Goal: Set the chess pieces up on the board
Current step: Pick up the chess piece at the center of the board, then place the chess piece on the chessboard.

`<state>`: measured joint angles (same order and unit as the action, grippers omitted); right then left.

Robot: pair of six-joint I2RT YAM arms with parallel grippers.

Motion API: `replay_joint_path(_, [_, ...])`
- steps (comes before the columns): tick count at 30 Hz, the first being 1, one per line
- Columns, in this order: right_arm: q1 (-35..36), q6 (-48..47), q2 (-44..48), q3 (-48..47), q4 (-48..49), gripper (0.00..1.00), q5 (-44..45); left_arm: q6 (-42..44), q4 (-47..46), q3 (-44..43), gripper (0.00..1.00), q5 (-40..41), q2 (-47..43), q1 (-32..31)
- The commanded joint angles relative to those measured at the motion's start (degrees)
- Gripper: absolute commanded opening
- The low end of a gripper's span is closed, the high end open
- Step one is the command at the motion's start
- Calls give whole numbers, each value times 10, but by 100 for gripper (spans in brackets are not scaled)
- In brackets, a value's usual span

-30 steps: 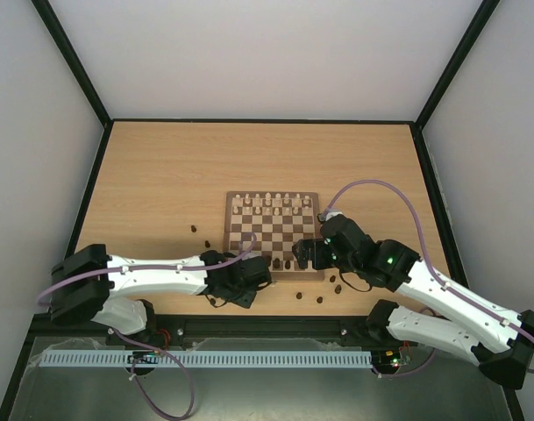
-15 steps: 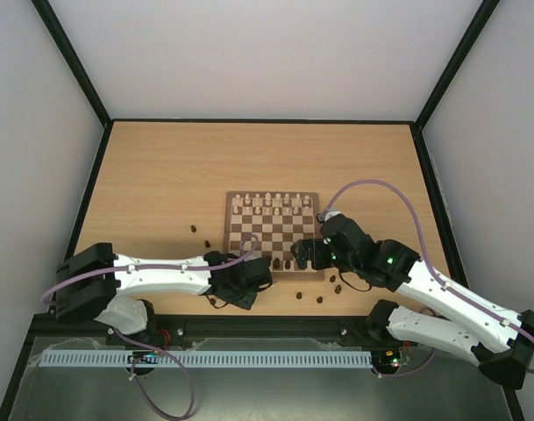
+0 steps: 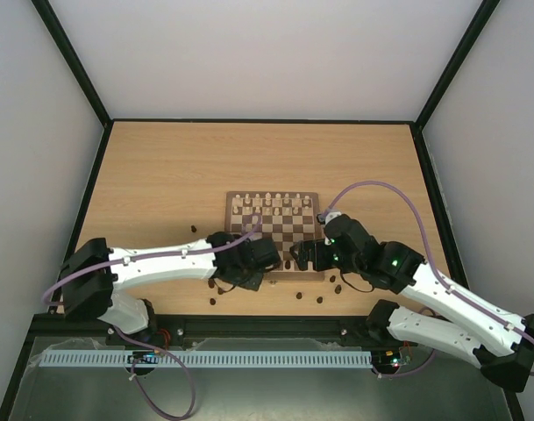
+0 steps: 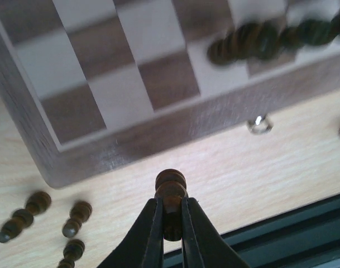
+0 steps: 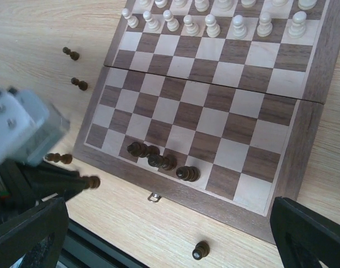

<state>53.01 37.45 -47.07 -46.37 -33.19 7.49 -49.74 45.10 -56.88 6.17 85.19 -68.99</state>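
Note:
The board (image 3: 275,230) lies mid-table, and also shows in the right wrist view (image 5: 214,120) and the left wrist view (image 4: 119,95). Pale chess pieces (image 3: 271,203) fill its two far rows (image 5: 214,25). Three dark pieces (image 5: 158,162) stand on the near row. My left gripper (image 3: 253,263) is shut on a dark piece (image 4: 171,190), held above the table just off the board's near-left corner. My right gripper (image 3: 306,254) is open and empty, hovering over the board's near-right edge.
Loose dark pieces lie on the table: two left of the board (image 5: 70,53), several near its near-left corner (image 4: 24,215), some along the near side (image 3: 319,300). A metal clasp (image 5: 154,196) sits on the board's near rim. A black rail runs close below.
My left gripper has moved right and away from the near edge, to the board's near-left corner, with the dark piece in it. The right arm has barely shifted.

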Motion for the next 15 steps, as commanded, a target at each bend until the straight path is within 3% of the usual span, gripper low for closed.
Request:
replay_joint_path(1, [3,-25,11,1,4,100,-21,-4,81,-72,2,47,26,30])
replay_joint_path(15, [3,-45,39,5,15,100,-63,-16,122,-183,2,79,142,66])
